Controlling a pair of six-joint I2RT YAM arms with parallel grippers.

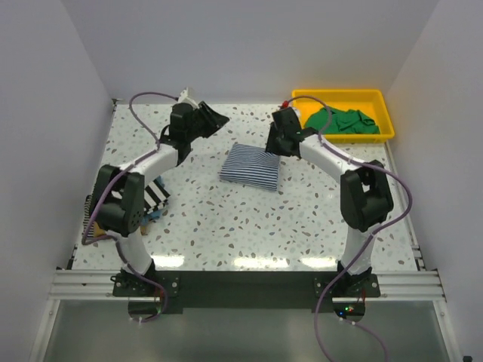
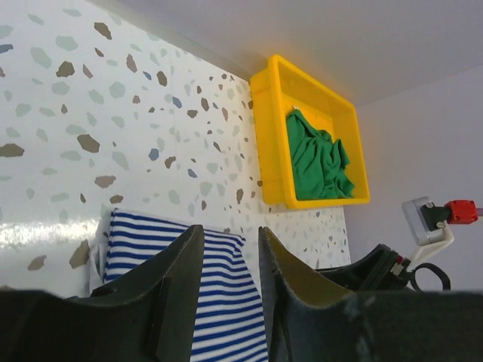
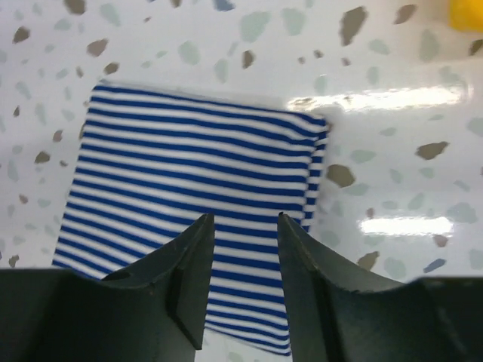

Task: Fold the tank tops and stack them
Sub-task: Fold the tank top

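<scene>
A navy-and-white thin-striped tank top (image 1: 252, 167) lies folded into a small rectangle mid-table; it also shows as the striped tank top (image 3: 196, 188) and the striped tank top (image 2: 219, 294) in the wrist views. My right gripper (image 1: 275, 143) hovers over its right edge, open with nothing between its fingers (image 3: 245, 222). My left gripper (image 1: 215, 119) is raised beyond its far left corner, open and empty (image 2: 230, 235). A green tank top (image 1: 343, 121) lies crumpled in the yellow tray (image 1: 377, 96). A bold black-and-white striped tank top (image 1: 156, 197) peeks out beside the left arm.
The yellow tray sits at the far right corner, also seen in the left wrist view (image 2: 273, 143). A red-tipped fitting (image 2: 453, 213) sticks out from my right gripper's mount. A blue scrap (image 1: 153, 217) lies by the left arm's base.
</scene>
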